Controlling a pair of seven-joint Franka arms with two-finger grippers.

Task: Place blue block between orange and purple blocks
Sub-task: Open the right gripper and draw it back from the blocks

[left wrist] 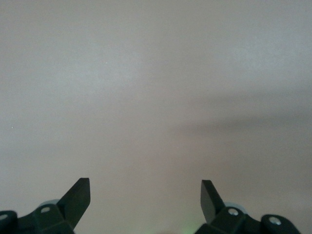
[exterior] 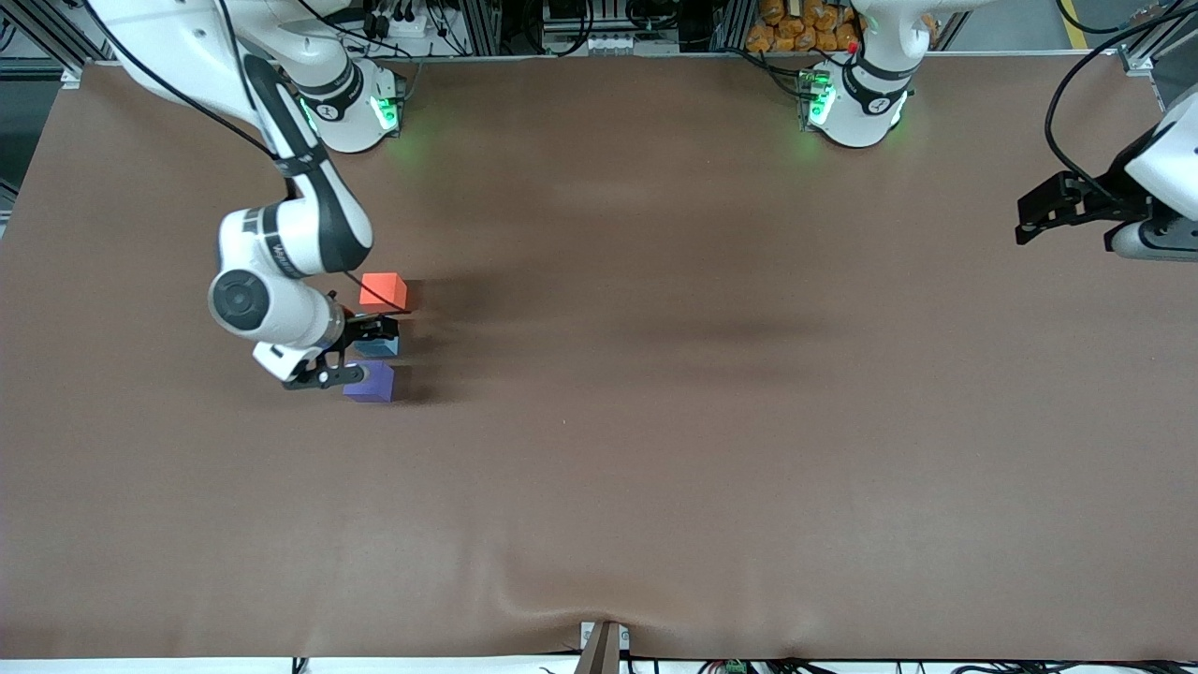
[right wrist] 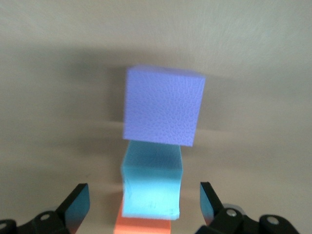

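Note:
Three cubes stand in a row on the brown table (exterior: 655, 421) toward the right arm's end. The orange block (exterior: 383, 290) is farthest from the front camera, the blue block (exterior: 378, 347) is in the middle and the purple block (exterior: 371, 382) is nearest. My right gripper (exterior: 358, 353) is low over the blue block and open, with a finger on either side of it and a gap at each. The right wrist view shows the purple block (right wrist: 163, 107), the blue block (right wrist: 151, 183), the orange block (right wrist: 144, 225) and the open right gripper (right wrist: 145, 202). My left gripper (exterior: 1029, 223) waits open and empty at the left arm's end of the table, and the left wrist view (left wrist: 145, 195) shows it over bare table.
The two arm bases (exterior: 351, 108) (exterior: 856, 103) stand along the table's edge farthest from the front camera. A small bracket (exterior: 604, 646) sits at the table's nearest edge. Cables and equipment lie off the table past the bases.

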